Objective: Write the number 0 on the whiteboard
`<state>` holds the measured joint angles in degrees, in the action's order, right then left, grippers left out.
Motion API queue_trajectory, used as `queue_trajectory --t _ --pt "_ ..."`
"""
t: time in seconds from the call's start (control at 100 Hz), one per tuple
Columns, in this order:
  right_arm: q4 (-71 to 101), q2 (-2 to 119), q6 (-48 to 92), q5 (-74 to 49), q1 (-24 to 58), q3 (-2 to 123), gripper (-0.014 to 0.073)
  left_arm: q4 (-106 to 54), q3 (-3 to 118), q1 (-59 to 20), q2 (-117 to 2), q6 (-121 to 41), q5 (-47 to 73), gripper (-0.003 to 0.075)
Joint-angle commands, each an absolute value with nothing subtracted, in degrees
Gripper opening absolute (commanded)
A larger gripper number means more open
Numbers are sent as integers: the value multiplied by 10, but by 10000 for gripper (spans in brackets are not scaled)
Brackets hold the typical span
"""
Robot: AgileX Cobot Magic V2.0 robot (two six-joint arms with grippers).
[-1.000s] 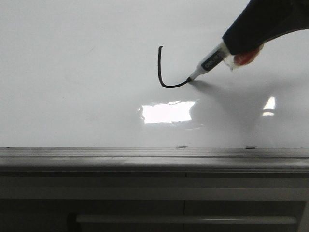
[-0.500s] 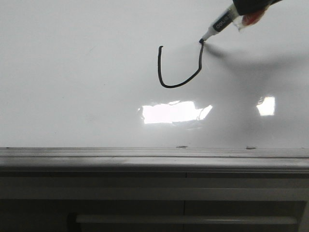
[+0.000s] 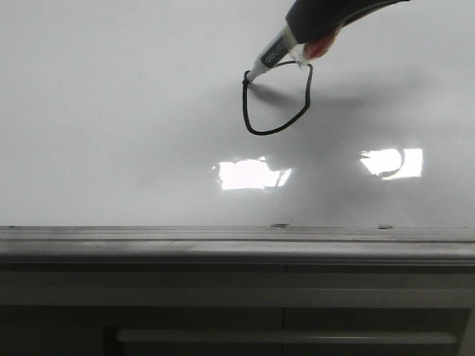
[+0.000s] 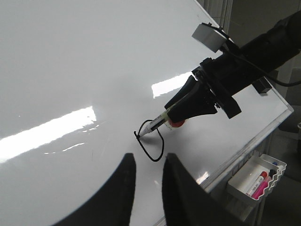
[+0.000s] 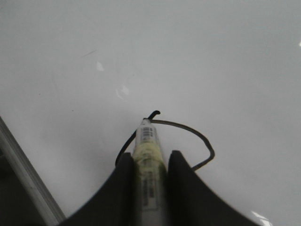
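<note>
The number 0 (image 3: pixel 271 132) is a thin black loop on the whiteboard (image 3: pixel 111 111), closed at the top. My right gripper (image 3: pixel 304 30) is shut on a marker (image 3: pixel 271 55) whose tip touches the loop's upper left corner. In the right wrist view the marker (image 5: pixel 146 141) sits between the fingers of the right gripper (image 5: pixel 148 160), with the loop (image 5: pixel 210 147) curving behind it. My left gripper (image 4: pixel 148 162) hovers over the board (image 4: pixel 94 56) near the loop (image 4: pixel 155 160), jaws slightly apart and empty. The right gripper (image 4: pixel 188 106) and marker (image 4: pixel 157 123) show there too.
The board's grey metal rim (image 3: pixel 223 241) runs along the near edge. Bright glare patches (image 3: pixel 252 173) lie below the loop. A white tray (image 4: pixel 256 179) with markers hangs beyond the board's edge in the left wrist view.
The marker went up the loop's right side, then left across the top to the upper left corner, closing the loop. The right arm moved left with it.
</note>
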<state>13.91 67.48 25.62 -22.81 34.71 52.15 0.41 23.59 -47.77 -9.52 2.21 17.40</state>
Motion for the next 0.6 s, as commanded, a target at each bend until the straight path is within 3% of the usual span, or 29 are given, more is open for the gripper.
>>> queue_trajectory --t 0.0,0.24,0.59 --pt "136 675 256 -205 347 538 -47 0 250 -482 -101 28 126 115" --pt "145 665 256 -216 348 570 -47 0 250 -482 -101 28 126 115" --pt "132 556 262 -206 357 666 -48 -13 250 -482 -101 28 126 115"
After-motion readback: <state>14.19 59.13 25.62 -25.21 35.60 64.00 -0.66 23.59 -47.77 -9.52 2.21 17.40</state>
